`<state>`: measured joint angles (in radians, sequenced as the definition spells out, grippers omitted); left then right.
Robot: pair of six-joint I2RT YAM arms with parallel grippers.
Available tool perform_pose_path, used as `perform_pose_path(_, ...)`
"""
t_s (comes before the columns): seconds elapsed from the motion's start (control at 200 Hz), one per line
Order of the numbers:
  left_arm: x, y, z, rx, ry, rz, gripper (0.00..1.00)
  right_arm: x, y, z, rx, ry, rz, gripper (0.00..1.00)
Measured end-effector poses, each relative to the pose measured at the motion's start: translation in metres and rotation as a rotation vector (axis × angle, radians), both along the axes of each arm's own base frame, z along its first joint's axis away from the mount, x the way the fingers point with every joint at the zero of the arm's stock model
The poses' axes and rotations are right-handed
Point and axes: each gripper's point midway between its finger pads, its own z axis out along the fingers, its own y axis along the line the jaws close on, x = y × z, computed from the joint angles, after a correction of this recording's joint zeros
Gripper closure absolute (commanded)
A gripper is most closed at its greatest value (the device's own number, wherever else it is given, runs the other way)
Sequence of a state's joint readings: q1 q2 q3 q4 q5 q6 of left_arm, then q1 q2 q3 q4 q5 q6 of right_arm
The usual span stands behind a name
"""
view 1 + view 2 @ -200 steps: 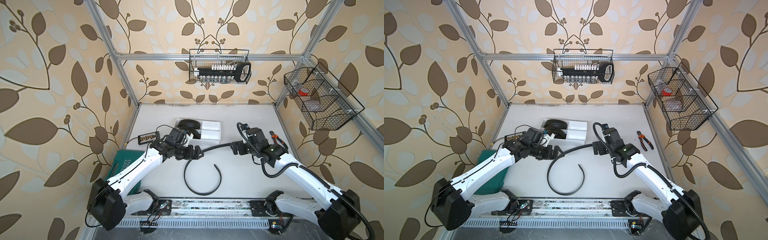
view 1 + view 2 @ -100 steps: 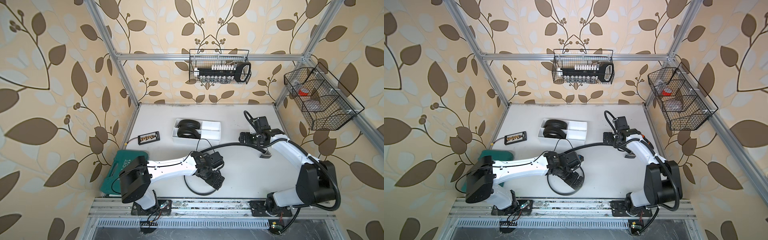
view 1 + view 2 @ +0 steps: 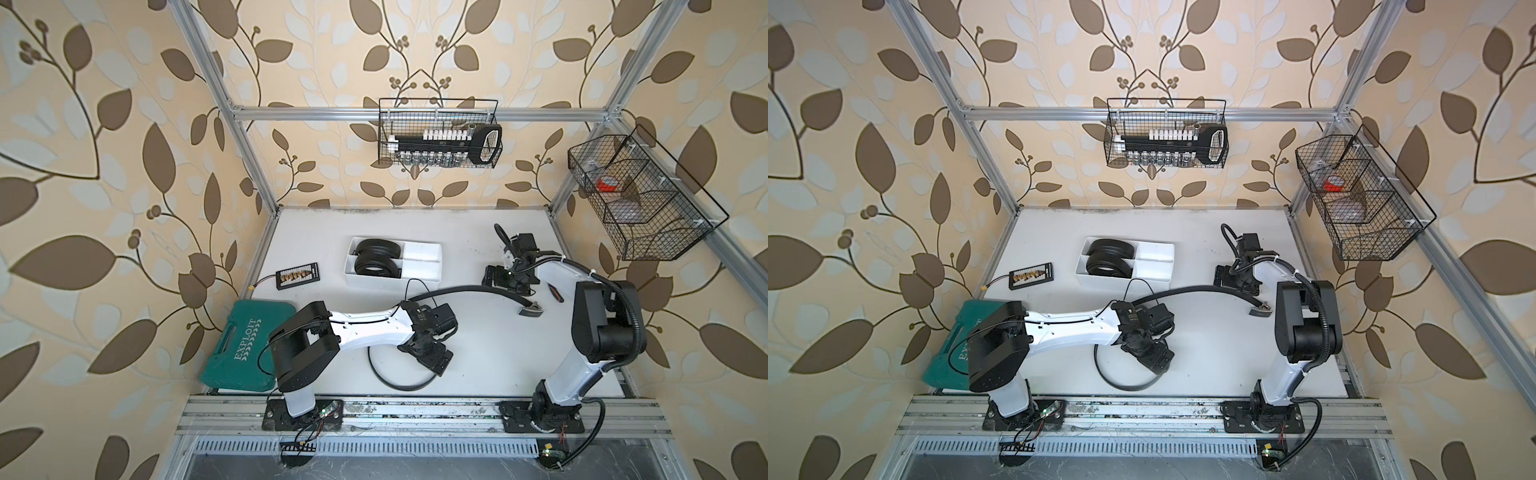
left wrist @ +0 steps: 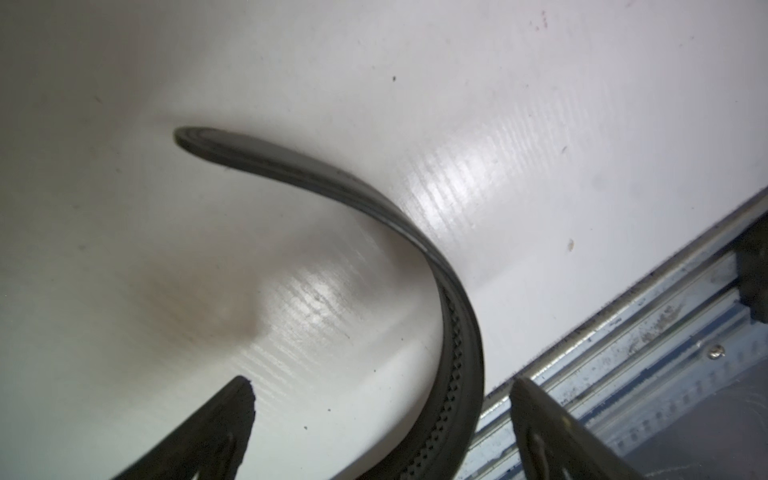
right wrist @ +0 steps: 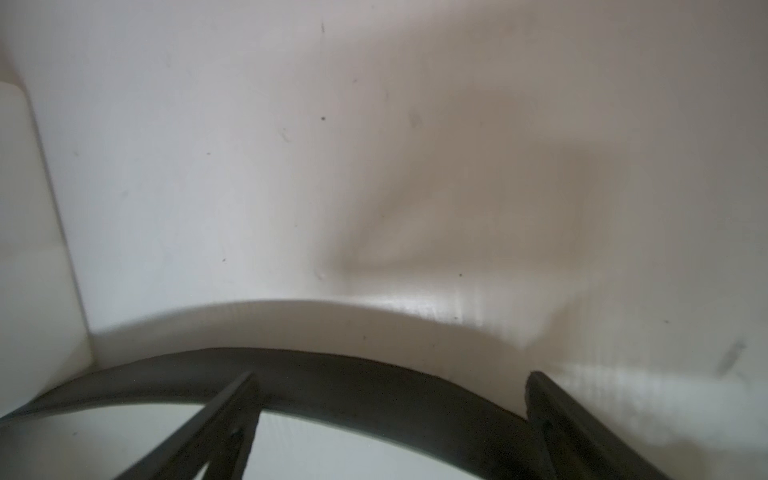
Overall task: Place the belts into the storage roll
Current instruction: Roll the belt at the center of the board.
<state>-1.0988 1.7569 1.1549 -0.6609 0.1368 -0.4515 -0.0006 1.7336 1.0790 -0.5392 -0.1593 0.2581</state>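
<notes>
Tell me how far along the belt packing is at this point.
Done: two coiled belts sit in the white tray. In hand: nothing gripped; the left pincer and right pincer are open over the third belt. Left: coil that belt, lying loose on the table, into the tray.

You are looking down on a bench where the storage roll is sitting toward the back, left of centre. Two coiled belts are lying one behind the other in its left compartments. A small board is lying just left of it, and a tool case is resting at the front left corner. The loose belt is arcing in front of the storage roll. It is passing beneath the right end effector on the right and curling near the front edge beneath the left end effector. A wire basket is hanging on the back wall, and a second basket is hanging on the right wall.
</notes>
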Motion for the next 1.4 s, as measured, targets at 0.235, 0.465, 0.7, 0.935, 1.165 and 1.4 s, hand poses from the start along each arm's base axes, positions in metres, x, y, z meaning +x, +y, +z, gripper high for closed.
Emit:
perform_pose_path(0.235, 0.007, -0.001, -0.006, 0.015, -0.010, 0.014, 0.03, -0.066, 0.058, 0.002, 0.350, 0.047, -0.031, 0.01)
perform_pose_path(0.465, 0.020, 0.002, 0.001, 0.011, -0.078, 0.035, 0.01, -0.073, 0.068, 0.043, 0.403, -0.020, -0.024, 0.01)
perform_pose_path(0.7, 0.036, 0.005, 0.045, -0.067, -0.185, 0.034, 0.01, -0.054, 0.057, 0.073, 0.346, -0.130, -0.020, 0.01)
perform_pose_path(0.935, 0.030, -0.010, 0.035, -0.054, -0.102, 0.015, 0.05, -0.058, 0.051, 0.074, 0.316, -0.131, -0.026, 0.01)
perform_pose_path(1.165, 0.011, -0.011, 0.023, -0.016, -0.057, -0.051, 0.12, -0.062, 0.046, 0.072, 0.288, -0.124, -0.024, 0.01)
perform_pose_path(1.4, -0.014, -0.012, -0.013, 0.083, -0.019, -0.127, 0.58, -0.068, 0.039, 0.074, 0.239, -0.123, -0.030, 0.01)
